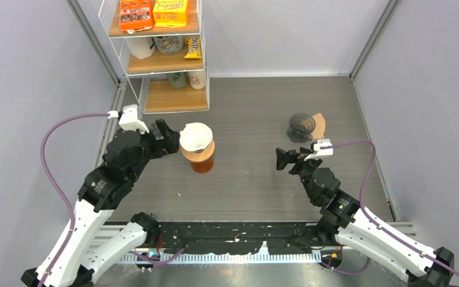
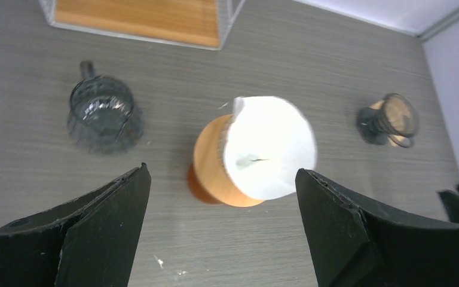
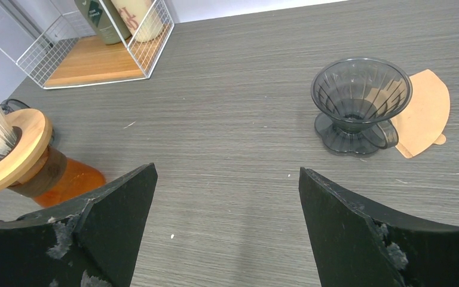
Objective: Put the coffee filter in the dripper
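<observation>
The left gripper (image 2: 222, 174) hangs wide open and empty; just ahead of it, the white coffee filter (image 2: 272, 146) sits in the wood-collared dripper (image 2: 208, 160). The right gripper (image 3: 228, 172) gapes empty too, with a dark glass dripper (image 3: 358, 98) well ahead to its right.

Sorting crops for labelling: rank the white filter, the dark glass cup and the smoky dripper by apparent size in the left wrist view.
1. white filter, largest, though raised toward the camera.
2. dark glass cup.
3. smoky dripper, smallest here, but farther off, so its true size against the cup is unsure.
</observation>
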Tool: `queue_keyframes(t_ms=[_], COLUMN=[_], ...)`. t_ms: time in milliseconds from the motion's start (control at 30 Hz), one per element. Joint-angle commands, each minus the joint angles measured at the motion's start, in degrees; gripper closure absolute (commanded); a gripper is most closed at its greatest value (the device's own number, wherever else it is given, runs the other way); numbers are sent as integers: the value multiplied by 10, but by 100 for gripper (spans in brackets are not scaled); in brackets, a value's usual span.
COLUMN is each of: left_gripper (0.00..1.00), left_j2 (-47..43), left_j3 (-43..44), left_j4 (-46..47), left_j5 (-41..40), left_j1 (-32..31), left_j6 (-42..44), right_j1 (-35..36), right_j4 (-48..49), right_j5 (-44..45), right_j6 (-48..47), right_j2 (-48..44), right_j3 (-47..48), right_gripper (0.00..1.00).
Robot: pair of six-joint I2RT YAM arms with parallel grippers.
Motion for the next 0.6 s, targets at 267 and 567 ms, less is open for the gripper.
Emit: queue_keyframes(t_ms=[267, 567], left_gripper=[0, 0], left_j2=[-49, -31], left_j3=[-157, -251], left_j4=[11, 108], left_j5=[-69, 52], left_j1=[165, 283], left_j6=[-121, -121], right_j1=[-2, -41], right_j4=[-39, -163], right_j5=[71, 54], right_j6=[31, 77], right_j2=[24, 133], right_j3=[49, 169], right_gripper=[5, 5])
